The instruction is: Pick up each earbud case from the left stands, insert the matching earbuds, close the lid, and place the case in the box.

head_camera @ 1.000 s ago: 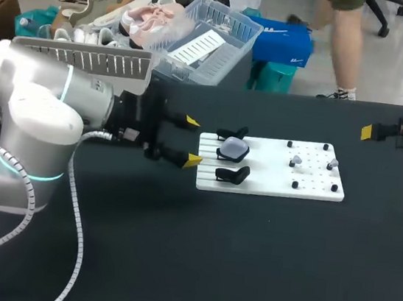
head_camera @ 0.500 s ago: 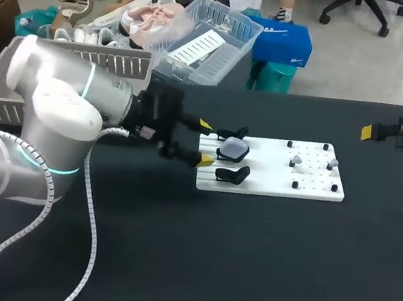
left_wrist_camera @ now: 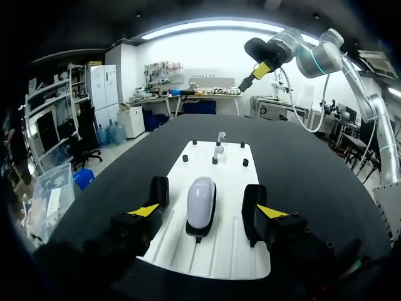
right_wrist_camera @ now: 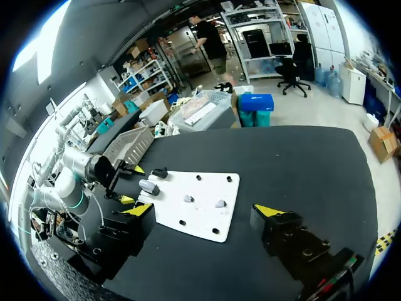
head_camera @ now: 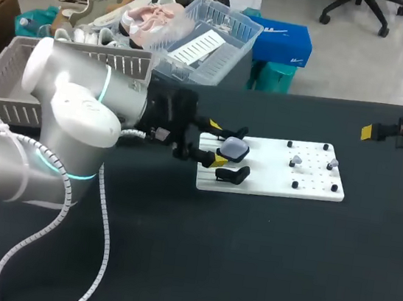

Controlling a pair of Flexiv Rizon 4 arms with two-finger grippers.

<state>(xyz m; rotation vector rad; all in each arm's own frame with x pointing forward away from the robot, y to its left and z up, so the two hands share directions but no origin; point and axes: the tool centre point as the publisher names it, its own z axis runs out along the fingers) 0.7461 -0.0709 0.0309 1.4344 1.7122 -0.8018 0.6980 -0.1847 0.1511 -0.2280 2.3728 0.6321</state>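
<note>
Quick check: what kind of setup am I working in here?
Likely a robot test bench in a lab: a black table carries a white pegged fixture plate with an earbud case among black stands, and my left gripper is open, flanking that case.

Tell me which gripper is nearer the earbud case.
Left. The left gripper straddles the earbud case with open fingers; the right gripper hangs far past the other end of the board.

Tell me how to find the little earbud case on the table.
Find the white board on the black table. At the end by the left arm's fingers are two empty black stands. The earbud case sits between them, a smooth pale grey pebble where they are black.
</note>
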